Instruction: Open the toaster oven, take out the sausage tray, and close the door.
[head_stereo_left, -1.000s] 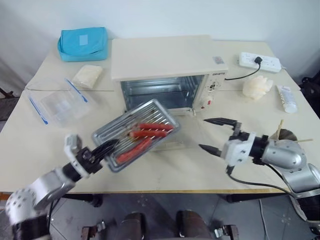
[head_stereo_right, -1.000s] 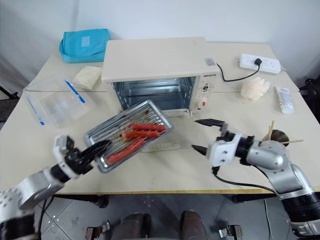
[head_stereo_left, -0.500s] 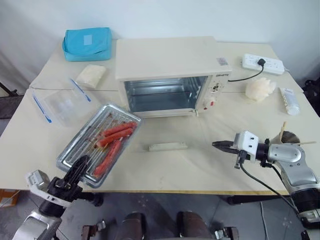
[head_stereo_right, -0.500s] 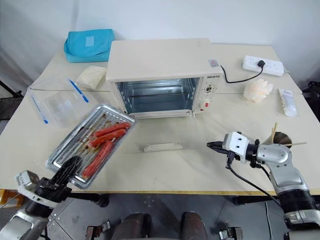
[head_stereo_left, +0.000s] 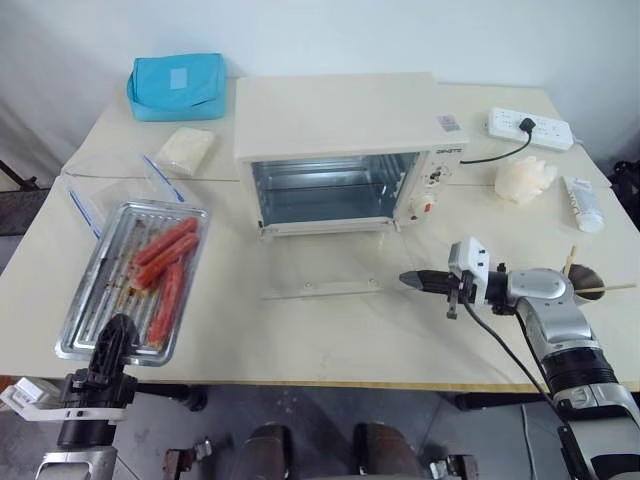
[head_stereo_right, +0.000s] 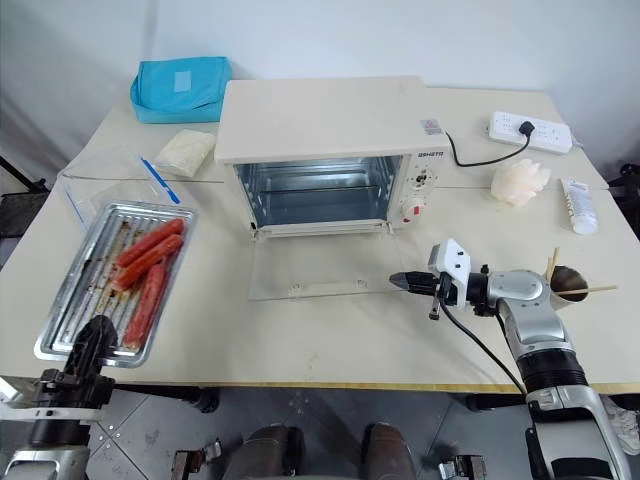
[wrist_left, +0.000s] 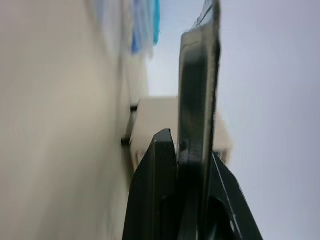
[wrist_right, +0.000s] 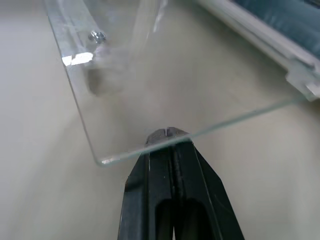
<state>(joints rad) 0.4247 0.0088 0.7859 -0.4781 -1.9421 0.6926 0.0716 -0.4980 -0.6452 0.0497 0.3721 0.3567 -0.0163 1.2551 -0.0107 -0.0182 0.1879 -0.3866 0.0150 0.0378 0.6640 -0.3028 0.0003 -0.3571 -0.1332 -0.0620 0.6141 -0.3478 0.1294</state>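
Observation:
The cream toaster oven (head_stereo_left: 340, 120) stands mid-table with its cavity bare. Its glass door (head_stereo_left: 320, 262) hangs open, lying nearly flat in front. At the table's left front corner is the sausage tray (head_stereo_left: 95, 300), silver with three red sausages (head_stereo_left: 160, 262). My left gripper (head_stereo_left: 112, 342) is shut on the tray's near rim; in the left wrist view the rim (wrist_left: 200, 75) runs edge-on between the fingers (wrist_left: 160, 165). My right gripper (head_stereo_left: 405, 281) is shut with nothing in it. Its tips sit at the door's right edge, where the glass edge (wrist_right: 225, 122) crosses them.
A clear plastic bag (head_stereo_left: 105, 185) lies beside the tray's far end, with a beige packet (head_stereo_left: 185, 150) and a blue pouch (head_stereo_left: 178, 85) behind it. A power strip (head_stereo_left: 530, 127), a crumpled white wad (head_stereo_left: 525, 180), a tube (head_stereo_left: 585, 203) and a bowl with sticks (head_stereo_left: 585, 283) sit at the right.
My left arm has pulled back and swung the tray from in front of the oven to the table's left front corner. My right gripper has shut and moved in to the door's right edge.

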